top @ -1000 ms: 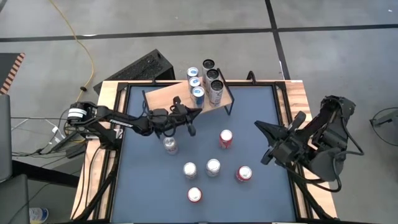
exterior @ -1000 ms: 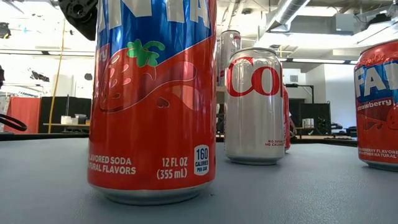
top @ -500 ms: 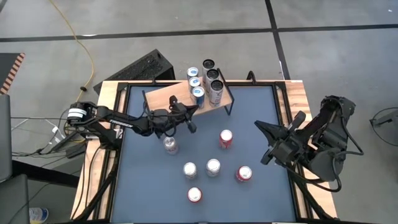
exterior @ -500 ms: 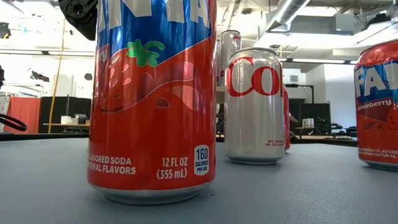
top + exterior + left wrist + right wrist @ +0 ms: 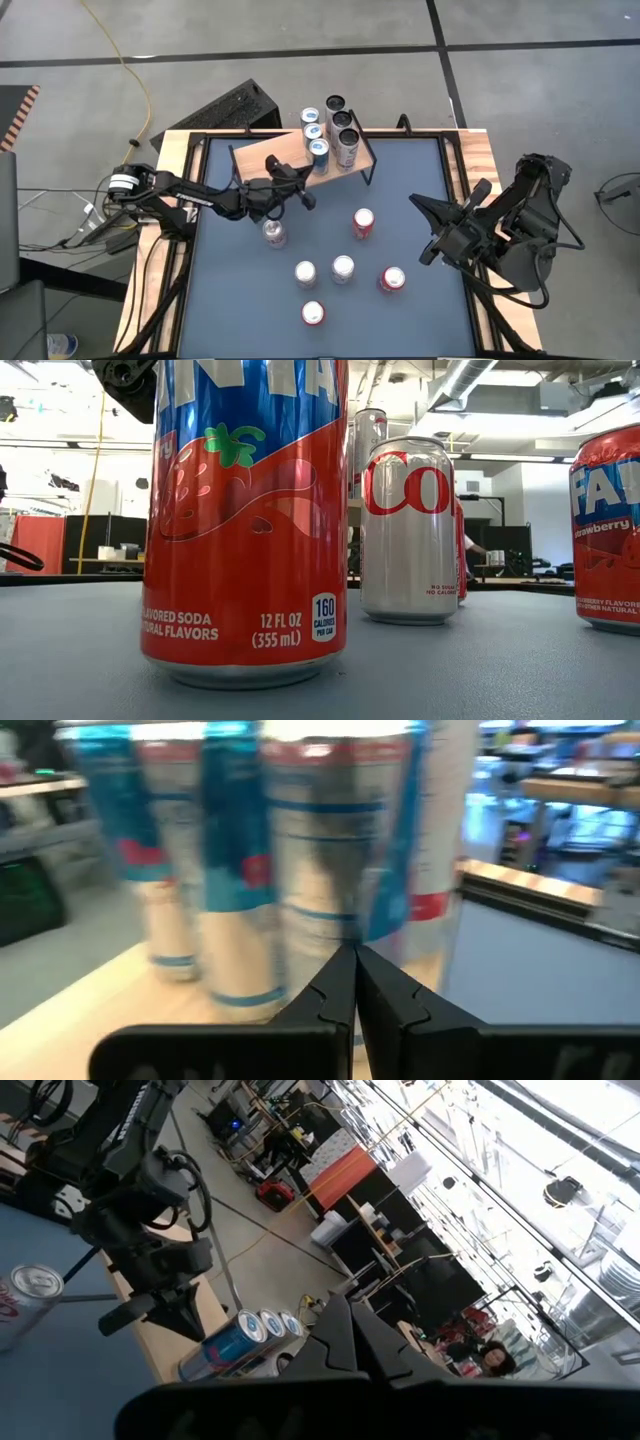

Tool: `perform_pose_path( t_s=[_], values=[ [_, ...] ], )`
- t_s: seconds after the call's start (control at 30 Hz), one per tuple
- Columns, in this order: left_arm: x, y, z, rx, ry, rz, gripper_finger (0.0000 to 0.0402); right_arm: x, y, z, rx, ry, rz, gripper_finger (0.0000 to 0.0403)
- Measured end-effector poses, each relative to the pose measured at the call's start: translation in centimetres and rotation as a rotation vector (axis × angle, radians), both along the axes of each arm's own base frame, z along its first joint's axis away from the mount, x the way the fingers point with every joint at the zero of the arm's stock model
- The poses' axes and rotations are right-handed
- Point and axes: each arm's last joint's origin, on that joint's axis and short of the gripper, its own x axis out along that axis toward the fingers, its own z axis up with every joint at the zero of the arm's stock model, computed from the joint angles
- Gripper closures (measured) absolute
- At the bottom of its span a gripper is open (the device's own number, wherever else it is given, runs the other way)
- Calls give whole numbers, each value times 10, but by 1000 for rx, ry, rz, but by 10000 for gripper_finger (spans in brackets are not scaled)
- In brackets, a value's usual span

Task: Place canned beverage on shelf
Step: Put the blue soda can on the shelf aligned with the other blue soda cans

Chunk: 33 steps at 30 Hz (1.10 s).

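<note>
1. The shelf (image 5: 290,152) stands at the far edge of the worktop (image 5: 230,300), a light wooden board on thin black legs. 6 cans stand at its right end: 3 blue-topped cans (image 5: 314,133) in a row and 3 dark-topped cans (image 5: 343,121) beside them.
2. 6 loose cans stand upright on the worktop: a silver can (image 5: 273,233) just in front of the shelf, a red can (image 5: 363,222) to its right, 2 silver cans (image 5: 324,271) near the centre, a second red can (image 5: 391,279), and a third red can (image 5: 313,313) nearest the front edge.
3. The left gripper (image 5: 292,176) sits over the front edge of the shelf board, just left of the blue-topped cans. Its jaws are closed and empty; the left wrist view shows the fingertips (image 5: 352,982) pressed together.
4. The right gripper (image 5: 425,228) waits over the right side of the worktop, well apart from every can, jaws closed on nothing.
5. Handling judgement: a can is rigid, smooth and probably slippery, moderately heavy if full, and prone to tipping. Grip the cylindrical wall at mid-height, jaws level, and keep the can upright.
6. The silver can nearest the left gripper appears the likeliest next pick; the jaws must open first.
</note>
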Motion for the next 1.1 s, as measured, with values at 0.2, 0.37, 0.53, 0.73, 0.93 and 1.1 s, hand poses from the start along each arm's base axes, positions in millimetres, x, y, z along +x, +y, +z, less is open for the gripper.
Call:
perform_pose_path(
  t_s=[0.2, 0.37, 0.53, 0.73, 0.93, 1.1],
  values=[
    [-1, -10, 0, 10, 7, 69, 401, 0, 0, 0, 0, 0, 0, 403],
    [1, -20, 5, 6, -44, -59, 401, 0, 0, 0, 0, 0, 0, 403],
    [3, -21, 9, 51, -59, -181, 401, 0, 0, 0, -1, 1, 0, 403],
    [3, -4, 8, 38, -69, -131, 401, 0, 0, 0, -2, 2, 0, 403],
    [3, 1, 7, 26, -81, -116, 402, 0, 0, 0, -2, 2, 0, 403],
    [3, 1, 3, 24, -45, -99, 402, 0, 0, 0, -2, 2, 0, 403]
  ],
)
